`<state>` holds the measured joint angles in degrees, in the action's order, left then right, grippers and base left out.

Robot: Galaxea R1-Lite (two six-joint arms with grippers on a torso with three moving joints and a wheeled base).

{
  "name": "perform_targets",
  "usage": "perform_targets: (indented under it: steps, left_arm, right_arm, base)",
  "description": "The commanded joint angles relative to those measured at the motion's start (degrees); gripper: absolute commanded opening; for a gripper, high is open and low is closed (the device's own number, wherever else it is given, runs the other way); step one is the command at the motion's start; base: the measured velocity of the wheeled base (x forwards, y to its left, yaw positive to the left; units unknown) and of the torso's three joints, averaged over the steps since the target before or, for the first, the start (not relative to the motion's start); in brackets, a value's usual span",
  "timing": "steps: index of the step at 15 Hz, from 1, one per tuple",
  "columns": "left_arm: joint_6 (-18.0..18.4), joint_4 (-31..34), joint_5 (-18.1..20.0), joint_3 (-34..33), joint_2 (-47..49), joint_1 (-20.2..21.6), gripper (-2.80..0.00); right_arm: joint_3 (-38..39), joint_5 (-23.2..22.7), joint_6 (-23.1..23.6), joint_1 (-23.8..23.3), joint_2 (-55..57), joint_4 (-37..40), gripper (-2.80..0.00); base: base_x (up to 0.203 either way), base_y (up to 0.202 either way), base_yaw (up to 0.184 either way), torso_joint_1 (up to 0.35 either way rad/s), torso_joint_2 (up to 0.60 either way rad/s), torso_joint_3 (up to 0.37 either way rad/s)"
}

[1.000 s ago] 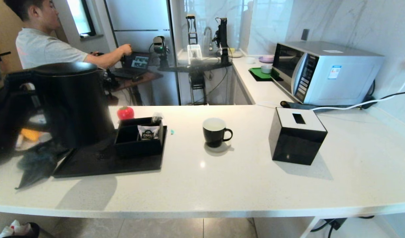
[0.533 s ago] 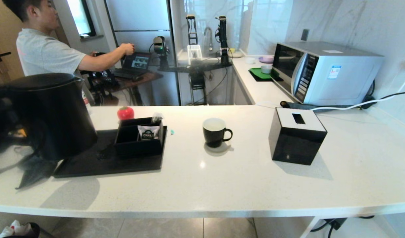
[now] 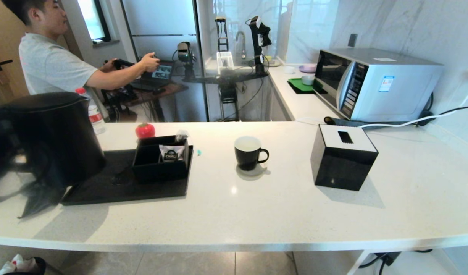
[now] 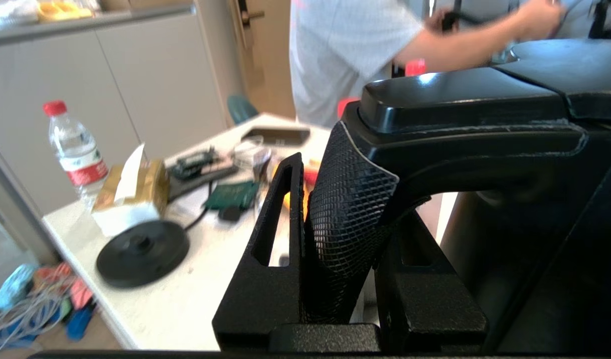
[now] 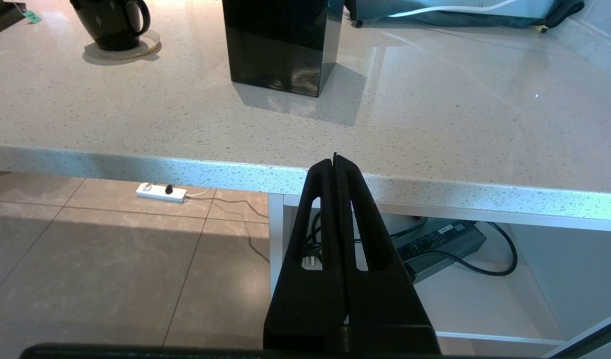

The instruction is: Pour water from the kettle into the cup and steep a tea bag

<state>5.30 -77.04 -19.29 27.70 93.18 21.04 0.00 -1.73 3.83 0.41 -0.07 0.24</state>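
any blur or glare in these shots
Head view: kettle at the left edge looks smeared; bright glare spot on the counter below the cup. Left wrist view: background clutter is soft, handle sharp. Right wrist view: tissue box shows glossy reflections.

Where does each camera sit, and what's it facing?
Head: high, facing down at the white speckled counter; left arm blurred at the left edge.
Left wrist: behind the left hand, shut on the matte-black kettle's handle.
Right wrist: just above counter level, behind the shut right hand.
Shared by head and right wrist: glossy black mug.
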Motion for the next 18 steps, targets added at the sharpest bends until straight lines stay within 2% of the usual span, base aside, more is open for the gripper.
perform_targets:
  steps: [1,6,9,18]
  left_arm:
    - [0.06,-2.79,-0.06,-0.01,5.29,0.48,-2.80]
    - [0.09,-8.85,0.07,1.21,13.33,1.61,-2.80]
    - [0.06,-12.28,1.91,2.67,18.39,2.77,-2.80]
    - [-1.13,-12.92,3.59,8.11,26.37,2.89,-2.80]
  right_arm:
    - [0.00,-0.03,0.04,0.02,0.07,0.02,-2.80]
    - [0.00,-0.03,0.04,0.02,0.07,0.02,-2.80]
    - [0.00,-0.03,0.01,0.02,0.07,0.02,-2.80]
    - [0.00,-0.03,0.04,0.02,0.07,0.02,-2.80]
  base:
    - [0.000,0.000,0.000,0.000,0.00,0.000]
    - [0.000,0.000,0.000,0.000,0.00,0.000]
    - [0.000,0.000,0.000,0.000,0.00,0.000]
    - [0.000,0.000,0.000,0.000,0.00,0.000]
